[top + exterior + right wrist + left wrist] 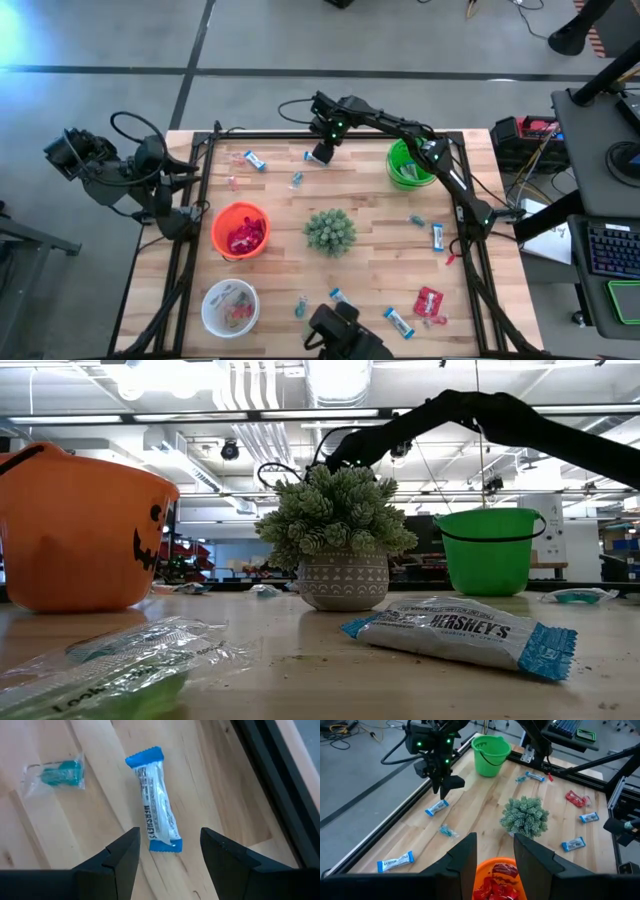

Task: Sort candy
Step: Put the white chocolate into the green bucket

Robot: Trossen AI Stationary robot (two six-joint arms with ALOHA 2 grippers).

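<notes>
One Hershey's bar [157, 800] lies flat at the bench's [370, 250] twelve o'clock edge under our right end effector [167, 852], open and empty; a skewed descent could shove it aside.

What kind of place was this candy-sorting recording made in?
Most likely a robotics lab or workshop: a wooden table in a black frame on a bare concrete floor, exposed ceiling ducts overhead, and a desk with a keyboard beside the rig.
</notes>
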